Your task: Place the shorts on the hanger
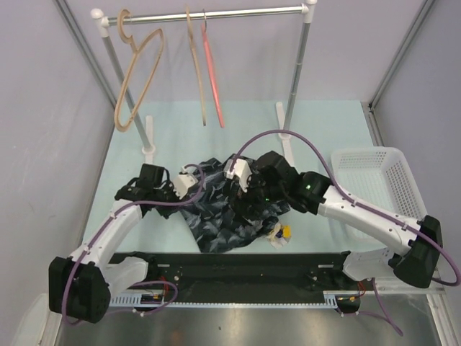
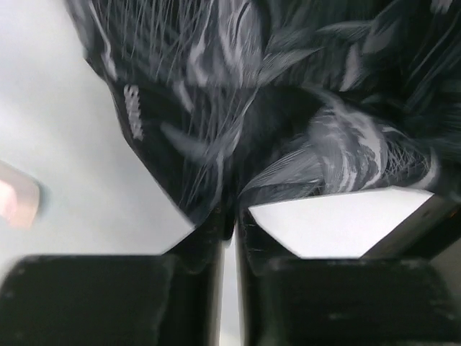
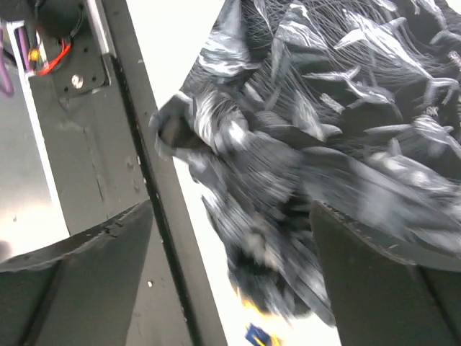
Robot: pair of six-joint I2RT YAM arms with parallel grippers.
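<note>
Pinches the crumpled shorts [image 1: 216, 227] in the nearly closed left gripper [image 2: 232, 213] near the table's [image 1: 324, 137] front edge, straddles them with the right gripper [image 3: 230, 216] spread wide.

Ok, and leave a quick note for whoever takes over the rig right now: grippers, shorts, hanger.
Left gripper: nearly shut, pinching an edge of the shorts.
Right gripper: jaws wide open, fabric between them, no grip.
Shorts: bunched between the two grippers at mid-table, tag on the near side.
Hanger: on the rail, neither gripper near it.
Done: nothing on the hanger yet.
Left: fetch the hanger and put the shorts on it.
</note>
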